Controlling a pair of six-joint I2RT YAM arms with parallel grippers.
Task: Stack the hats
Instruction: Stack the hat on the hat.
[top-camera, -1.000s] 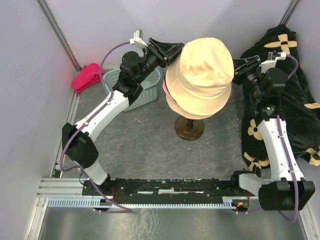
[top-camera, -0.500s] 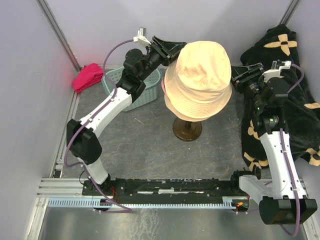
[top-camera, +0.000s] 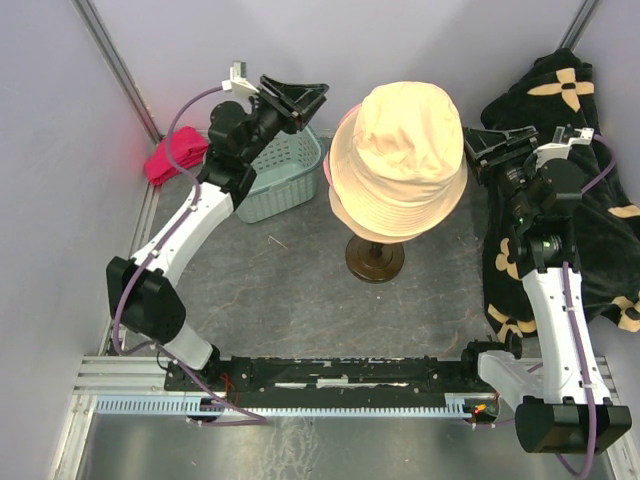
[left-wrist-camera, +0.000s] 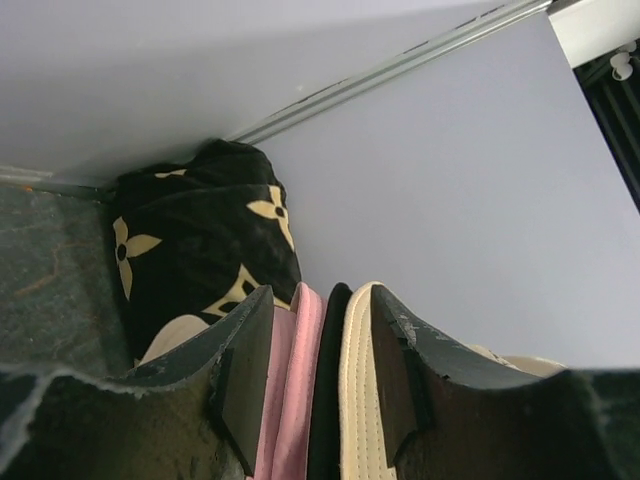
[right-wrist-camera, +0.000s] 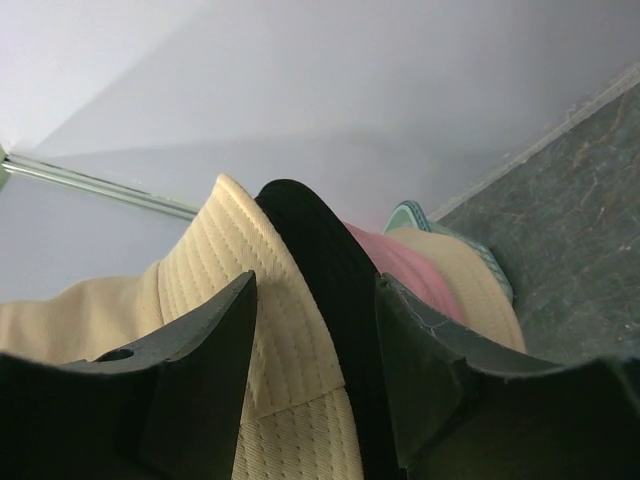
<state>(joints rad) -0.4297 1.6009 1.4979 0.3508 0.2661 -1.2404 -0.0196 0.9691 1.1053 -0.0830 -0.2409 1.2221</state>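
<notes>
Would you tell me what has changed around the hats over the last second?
The left gripper drew back leftward, off the hats, and now stands open and empty. The right gripper shifted only slightly and is open beside the brim. The hats stayed stacked on the stand.

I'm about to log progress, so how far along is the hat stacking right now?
Done: the cream hat sits on the stand over a pink brim and a black brim. In hand: nothing; the left end effector and right end effector sit open on either side. Left: no loose hat shows; the basket interior isn't fully visible.
</notes>
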